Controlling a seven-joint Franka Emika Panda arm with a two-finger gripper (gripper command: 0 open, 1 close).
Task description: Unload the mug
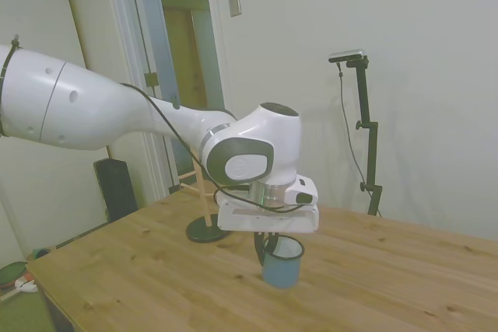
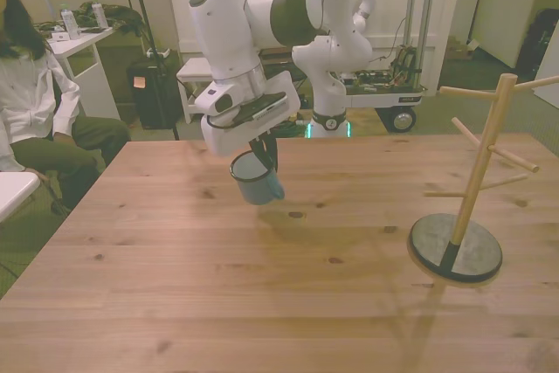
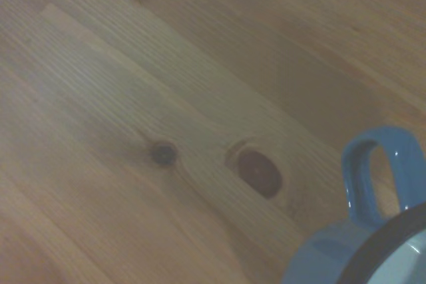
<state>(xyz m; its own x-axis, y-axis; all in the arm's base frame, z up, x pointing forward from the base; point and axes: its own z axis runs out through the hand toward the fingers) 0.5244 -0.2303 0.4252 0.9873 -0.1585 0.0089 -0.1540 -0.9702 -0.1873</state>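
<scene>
**Mug held by its rim above the bench**

At the far left of the front view a person (image 2: 35,120) in a white top sits beside the bench (image 2: 175,303), taking no part. Right of that, in the upper middle of the frame, the white arm (image 2: 262,24) reaches down over the bench's far half. Below its wrist the gripper (image 2: 265,156) has dark fingers (image 2: 269,151) that run down to the rim of the mug (image 2: 256,181). They are closed on that rim, it seems with one finger inside and one outside, though the exact gap is hard to make out. The light-blue mug hangs slightly tilted and seems clear of the wood, with a faint shadow beneath it and its small handle turned toward the frame's right. Well apart, at the right of the frame, a wooden mug tree (image 2: 476,176) stands on a round dark base with its pegs bare.

In the side view the mug (image 1: 282,262) sits low in the centre of the frame, under the gripper (image 1: 268,245), with the tree's base (image 1: 205,228) behind it to the left.

The wrist view shows the mug's handle (image 3: 376,174) and dark rim close over knotted wood.
</scene>
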